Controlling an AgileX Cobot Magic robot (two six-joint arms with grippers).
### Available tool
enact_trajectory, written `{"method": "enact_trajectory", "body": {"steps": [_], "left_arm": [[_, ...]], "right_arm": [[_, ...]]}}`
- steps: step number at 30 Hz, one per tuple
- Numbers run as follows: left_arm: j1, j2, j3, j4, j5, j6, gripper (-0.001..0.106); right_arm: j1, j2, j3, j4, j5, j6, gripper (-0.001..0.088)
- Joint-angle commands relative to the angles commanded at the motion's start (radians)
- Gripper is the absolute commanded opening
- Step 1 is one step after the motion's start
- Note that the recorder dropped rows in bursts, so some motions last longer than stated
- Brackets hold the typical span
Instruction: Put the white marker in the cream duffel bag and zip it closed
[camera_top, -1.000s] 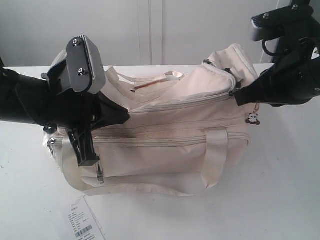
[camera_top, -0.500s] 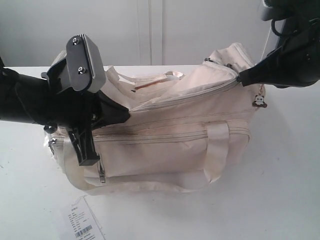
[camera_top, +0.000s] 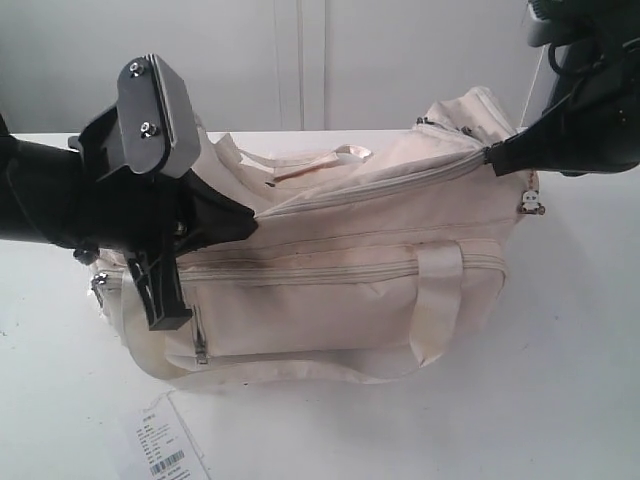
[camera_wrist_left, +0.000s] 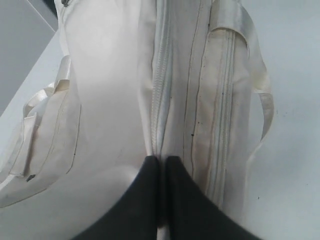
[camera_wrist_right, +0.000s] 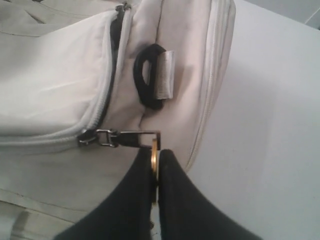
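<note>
Fabric of the bag (camera_top: 340, 290) is soft and slack, so it is judged to sag and bunch under any tug unless it is braced. The bag rests on the table (camera_top: 570, 400), between the two arms. The left gripper (camera_wrist_left: 161, 161) is pinched shut on the cloth beside the top zipper (camera_wrist_left: 161, 75) at one end. The right gripper (camera_wrist_right: 155, 152) is closed tight on the gold ring hung from the pull (camera_wrist_right: 132, 136) at the other end, where the slider (camera_wrist_right: 89, 136) sits. The marker is not seen; whether it is inside cannot be told. The bag is likely light. The pull is small and slick, so it is best taken at the ring while the cloth is held taut.
</note>
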Motion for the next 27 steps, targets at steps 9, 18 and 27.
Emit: {"method": "enact_trajectory", "body": {"steps": [9,18,27], "left_arm": [[0.0,-0.002,0.022,0.094,-0.074,-0.091,0.043],[0.0,-0.072,0.016,0.013,-0.035,-0.263,0.067],[-0.002,-0.112,0.0,-0.284,0.243,-0.338,0.063]], "right_arm": [[0.002,-0.032,0.0,0.097,0.076,-0.179,0.0],[0.002,-0.028,0.0,0.139,0.051,-0.224,0.0],[0.002,-0.028,0.0,0.178,0.051,-0.253,0.0]]}}
